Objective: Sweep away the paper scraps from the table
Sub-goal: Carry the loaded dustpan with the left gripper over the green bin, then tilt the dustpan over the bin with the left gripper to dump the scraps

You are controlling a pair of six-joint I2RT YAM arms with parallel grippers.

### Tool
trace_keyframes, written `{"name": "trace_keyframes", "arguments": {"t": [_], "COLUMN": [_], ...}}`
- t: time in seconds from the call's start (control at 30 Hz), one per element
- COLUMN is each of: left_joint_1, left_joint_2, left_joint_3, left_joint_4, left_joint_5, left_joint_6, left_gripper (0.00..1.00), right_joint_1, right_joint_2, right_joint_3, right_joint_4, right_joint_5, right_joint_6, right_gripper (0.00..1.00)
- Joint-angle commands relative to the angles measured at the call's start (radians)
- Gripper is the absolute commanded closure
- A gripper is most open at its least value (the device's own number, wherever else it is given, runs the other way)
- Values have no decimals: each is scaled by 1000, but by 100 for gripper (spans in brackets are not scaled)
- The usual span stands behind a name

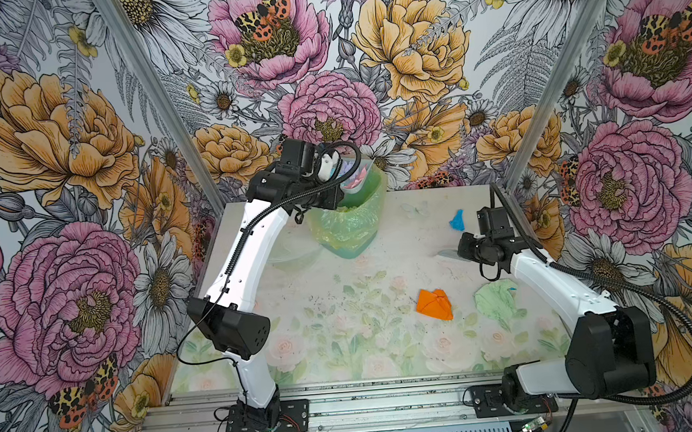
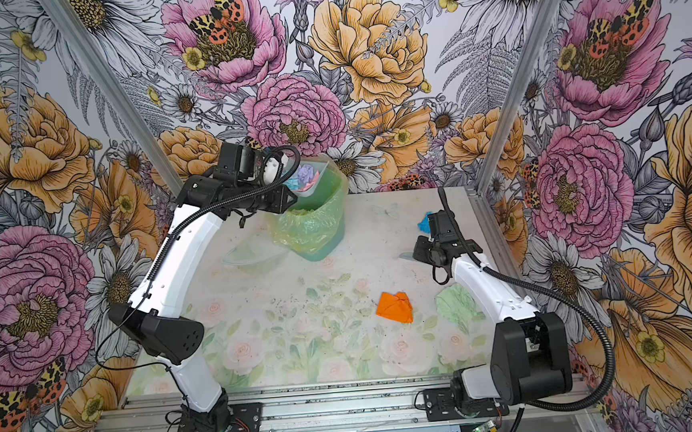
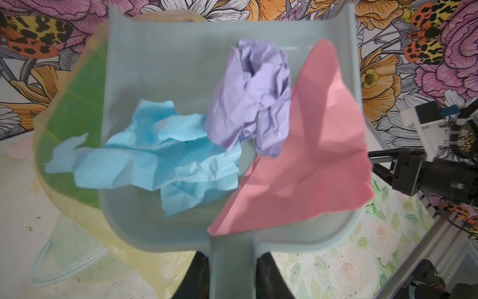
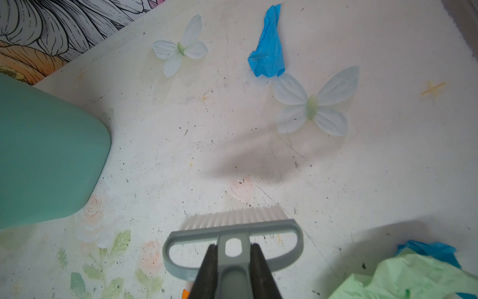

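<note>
Dustpan (image 3: pixel 168 64) sits clamped by its handle in your left gripper (image 3: pixel 232 261); tilt the lip over the bin (image 1: pixel 349 225), mid-frame, so the paper scraps (image 3: pixel 253 95) slide in; right gripper (image 4: pixel 233 259) pinches the brush (image 4: pixel 232 227); an orange scrap (image 1: pixel 434 304) lies lower right on the table (image 1: pixel 345 350).

Crumpled matt paper scraps (image 3: pixel 253 98), smooth plastic dustpan (image 3: pixel 160 64), scuffed matt printed table (image 4: pixel 181 155)

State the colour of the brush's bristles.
White bristles, clearest in the right wrist view.
</note>
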Motion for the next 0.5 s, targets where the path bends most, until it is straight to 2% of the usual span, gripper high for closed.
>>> {"name": "trace_keyframes", "arguments": {"t": [0.0,0.17,0.47], "left_joint_1": [17,54,81], "left_joint_2": [32,73,114], "left_joint_3": [30,75,118], "left_joint_4": [0,0,2], "left_joint_5": [103,189,278], "left_joint_6": [-47,-95,-142], "left_gripper": [77,77,77], "right_joint_1": [-4,-2,-3], "right_joint_2": [7,1,-1], "right_joint_3": [15,10,5], "right_joint_4": [7,7,7], "right_joint_5": [-10,-10,-8], "right_joint_6": [-2,-4,-6], "right_gripper": [100,100,100]}}
